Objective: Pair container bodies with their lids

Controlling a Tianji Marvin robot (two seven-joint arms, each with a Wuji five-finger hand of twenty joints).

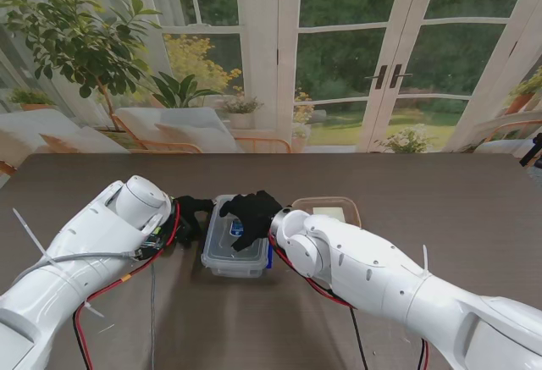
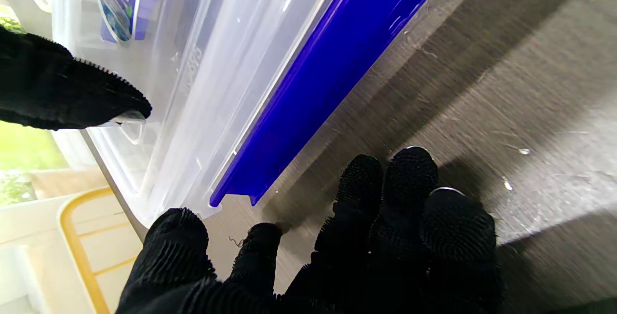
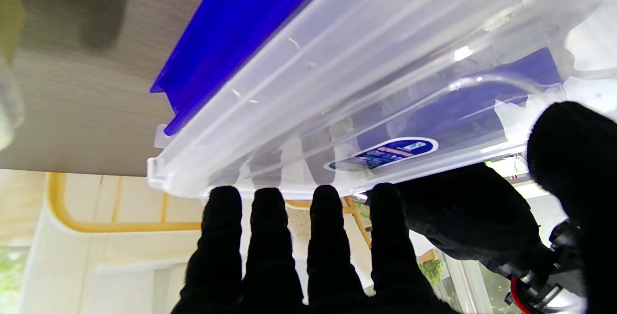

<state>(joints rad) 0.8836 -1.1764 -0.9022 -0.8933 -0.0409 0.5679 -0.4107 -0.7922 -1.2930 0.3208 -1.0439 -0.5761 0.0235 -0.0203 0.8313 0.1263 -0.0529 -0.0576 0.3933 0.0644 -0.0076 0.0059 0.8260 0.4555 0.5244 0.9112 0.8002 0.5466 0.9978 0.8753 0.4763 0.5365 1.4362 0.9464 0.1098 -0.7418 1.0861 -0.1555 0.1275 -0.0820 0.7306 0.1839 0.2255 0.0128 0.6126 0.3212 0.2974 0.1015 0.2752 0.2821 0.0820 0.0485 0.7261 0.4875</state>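
Right hand [image 1: 254, 212] laid flat on top of the clear lid [image 1: 229, 236], four fingers [image 3: 270, 237] side by side and reaching to its far edge, thumb apart; pressing rather than grasping, nothing enclosed. Left hand [image 1: 191, 214] just beside the left long side of the same box, fingertips [image 2: 409, 174] bunched loosely and pointing at bare table [image 2: 506, 87]; one digit [image 2: 72, 87] touching the clear rim, so perhaps steadying, yet no real grip to be seen.

Under the right palm: a clear rectangular container [image 1: 235, 260] with a blue-and-white label [image 3: 381, 152] and blue locking flaps [image 2: 328, 77] along its long sides, sitting mid-table in front of the robot. Lid apparently on the body already, though whether fully seated cannot be told. Blue flaps look splayed out from the walls in both wrist views, so probably not yet clipped down.

Farther right, close beside the clear box: a second, brown-tinted container [image 1: 327, 209] with something pale square inside or on it; whether that is its lid, cannot be told. Mostly hidden behind the right arm.

Judged progress: first pair matched and being closed; latching of the blue flaps likely left. Second container's pairing still open, as far as visible. No other loose lids or bodies made out on the table.
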